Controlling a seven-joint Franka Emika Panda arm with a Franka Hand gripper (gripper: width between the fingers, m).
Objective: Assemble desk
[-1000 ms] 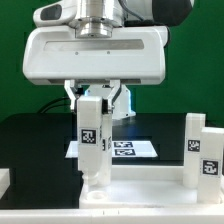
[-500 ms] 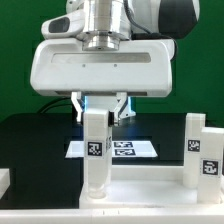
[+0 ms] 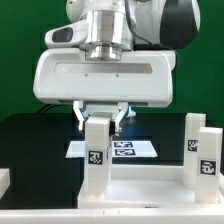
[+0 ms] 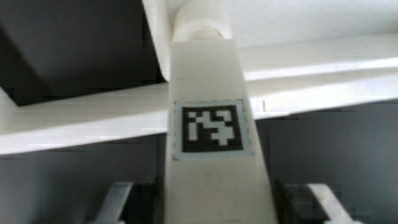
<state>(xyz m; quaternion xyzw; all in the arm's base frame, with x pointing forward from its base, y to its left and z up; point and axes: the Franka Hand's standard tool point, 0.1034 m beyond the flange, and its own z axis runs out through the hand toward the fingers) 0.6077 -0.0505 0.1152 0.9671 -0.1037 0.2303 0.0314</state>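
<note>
A small white block [image 3: 4, 181] sits at the lower left edge of the exterior view on the black surface [image 3: 40, 140]. Right of it, at centre frame, a square-section white leg [image 3: 97, 155] of smooth plastic stands upright on the rimmed white tabletop panel [image 3: 140, 187], which fills the lower frame. The leg carries a black-and-white tag [image 3: 96, 158]. The end effector [image 3: 100, 117] descends from the upper centre, fingers clenched on the leg's top; the wrist view shows the leg [image 4: 208, 110] between both fingers [image 4: 320, 200]. Behind the leg, the marker board [image 3: 130, 149] lies flat, partly hidden by it. At the right edge stand two more tagged legs [image 3: 198, 148]. A green backdrop [image 3: 20, 50] fills the rear.
</note>
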